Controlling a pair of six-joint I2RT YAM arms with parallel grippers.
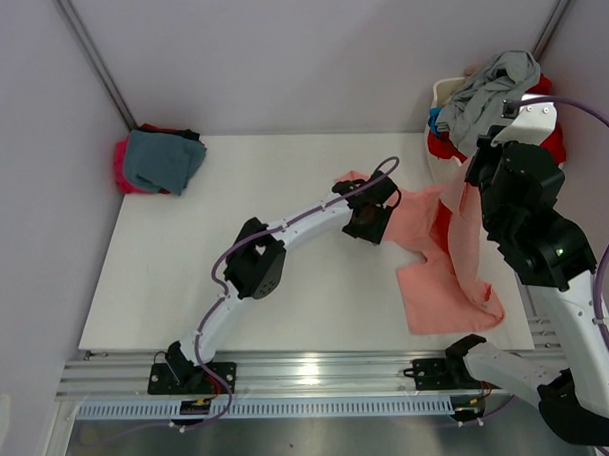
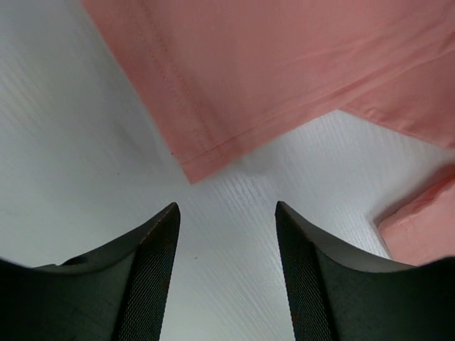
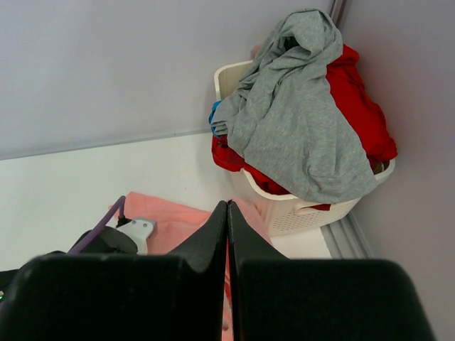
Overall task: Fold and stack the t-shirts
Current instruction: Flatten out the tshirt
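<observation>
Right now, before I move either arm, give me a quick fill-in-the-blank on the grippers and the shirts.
1. The left gripper hovers with its jaws ____ over bare table, just short of a corner of the salmon-pink t-shirt.
2. The right gripper is ____ on cloth of that pink shirt.
3. The shirt draped on top of the white basket is ____ in colour.
4. The folded pile lies at the far ____ corner of the table.
Missing words: open; shut; grey; left.

Left gripper point(image 1: 370, 222) hovers just short of the salmon shirt point(image 1: 444, 275), bare table under its fingers; right gripper point(image 1: 471, 182) pinches it, cloth draping below.
</observation>
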